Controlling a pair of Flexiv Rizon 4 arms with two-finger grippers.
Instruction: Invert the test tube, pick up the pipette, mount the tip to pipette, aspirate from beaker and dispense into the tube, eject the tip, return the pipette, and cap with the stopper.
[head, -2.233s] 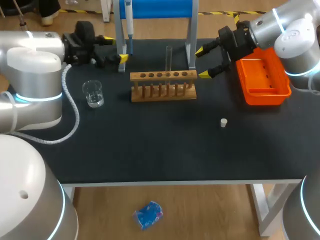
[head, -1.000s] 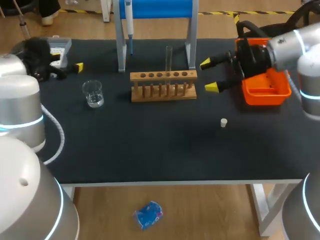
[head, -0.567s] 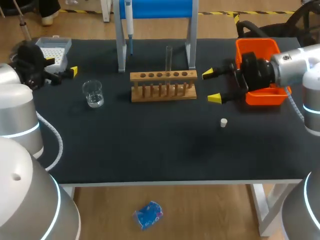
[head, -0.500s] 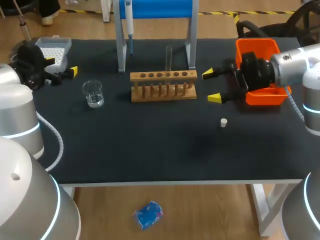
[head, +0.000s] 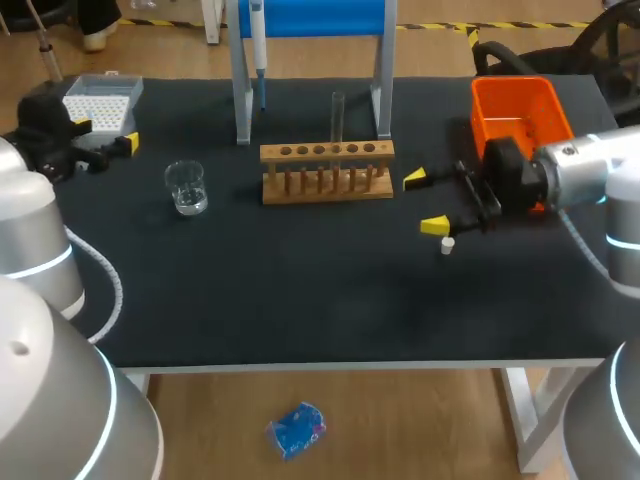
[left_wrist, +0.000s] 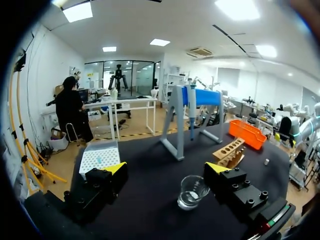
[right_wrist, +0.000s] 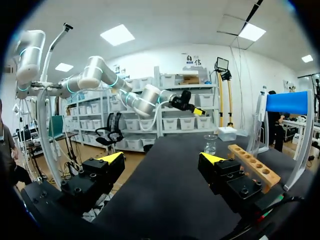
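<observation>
A clear test tube (head: 338, 118) stands upright in the wooden rack (head: 326, 170). The pipette (head: 258, 50) hangs on the blue stand at the back. The glass beaker (head: 187, 187) sits left of the rack, and the white stopper (head: 447, 244) lies to the rack's right front. My right gripper (head: 424, 202) is open, level with the table, just right of the rack, its nearer tip right above the stopper. My left gripper (head: 105, 135) is open at the far left beside the tip box (head: 102, 100). In the left wrist view the beaker (left_wrist: 191, 191) lies ahead of my open gripper (left_wrist: 166, 170).
An orange bin (head: 515, 115) stands at the back right, behind my right arm. In the right wrist view the rack (right_wrist: 252, 165) runs ahead of my open gripper (right_wrist: 161, 159) past one fingertip, with the beaker (right_wrist: 210, 143) farther on. The stand's posts (head: 241, 100) flank the rack's rear.
My right gripper has moved from the rack's right end toward the table's front, to above the stopper. My left gripper has drawn back to the left, to the tip box. Both stayed open.
</observation>
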